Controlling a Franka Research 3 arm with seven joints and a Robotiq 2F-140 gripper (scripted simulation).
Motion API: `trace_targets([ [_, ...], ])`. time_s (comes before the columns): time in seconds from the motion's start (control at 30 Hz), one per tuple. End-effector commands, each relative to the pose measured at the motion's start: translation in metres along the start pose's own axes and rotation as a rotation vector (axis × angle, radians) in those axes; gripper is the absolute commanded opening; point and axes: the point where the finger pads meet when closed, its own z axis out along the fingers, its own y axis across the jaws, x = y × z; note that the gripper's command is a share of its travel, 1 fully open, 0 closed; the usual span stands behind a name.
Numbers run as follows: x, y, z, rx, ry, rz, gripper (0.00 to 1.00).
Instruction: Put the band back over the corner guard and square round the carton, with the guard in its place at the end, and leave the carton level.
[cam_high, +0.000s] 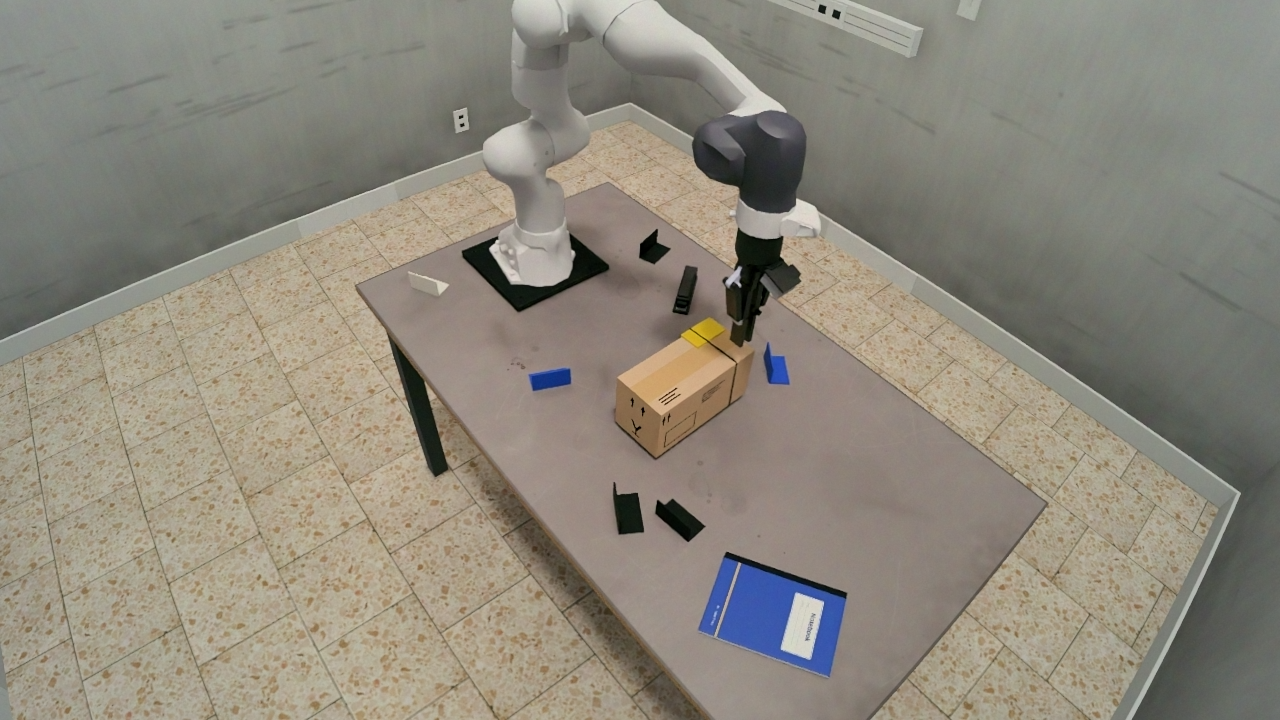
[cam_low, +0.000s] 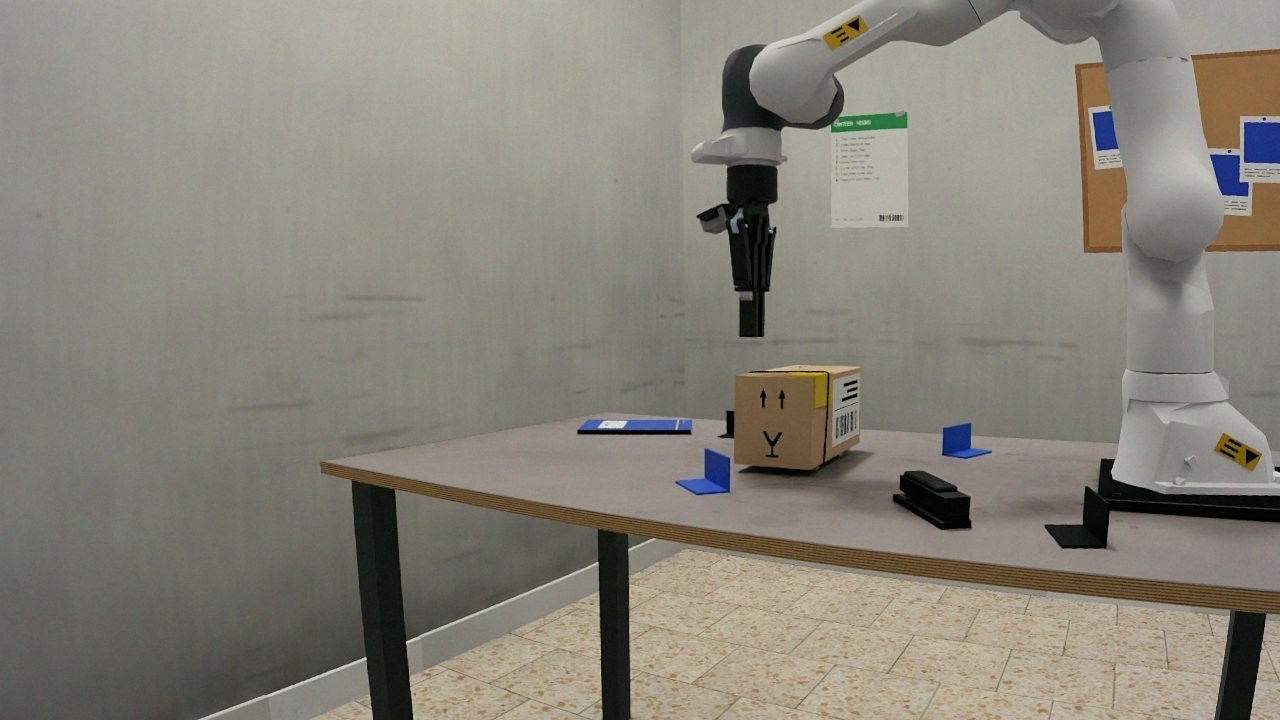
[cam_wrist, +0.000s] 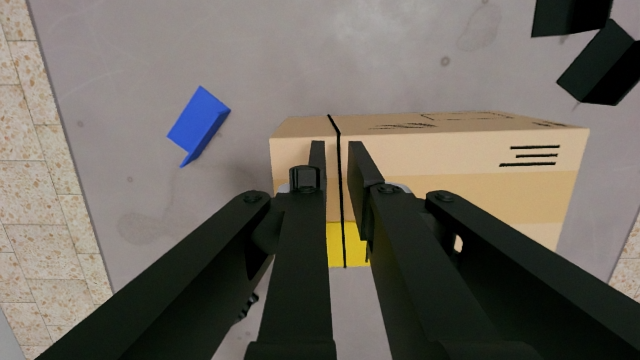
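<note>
The cardboard carton (cam_high: 684, 394) sits flat on the table; it also shows in the side view (cam_low: 796, 416) and the wrist view (cam_wrist: 430, 170). A yellow corner guard (cam_high: 704, 332) (cam_wrist: 342, 245) sits on its top far corner. A thin black band (cam_wrist: 340, 175) runs straight across the carton top and over the guard (cam_low: 816, 386). My gripper (cam_high: 741, 340) (cam_low: 751, 331) hangs clear above that end of the carton. Its fingers stand a narrow gap apart, with nothing between them. The band lies on the carton below the gap.
Blue angle pieces lie left (cam_high: 549, 378) and right (cam_high: 775, 367) of the carton. Black corner guards (cam_high: 627, 510) (cam_high: 678, 519) (cam_high: 653, 246), a black stapler (cam_high: 685, 289), a white guard (cam_high: 427, 283) and a blue notebook (cam_high: 774, 613) are scattered on the table.
</note>
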Motion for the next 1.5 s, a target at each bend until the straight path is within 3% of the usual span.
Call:
trace_targets([
  [0.0,-0.005,0.0,-0.002,-0.004,-0.016,0.004,0.18],
  [0.5,-0.005,0.0,-0.024,-0.004,-0.016,0.004,0.18],
  [1.47,-0.005,0.0,-0.026,-0.004,-0.016,0.004,0.18],
])
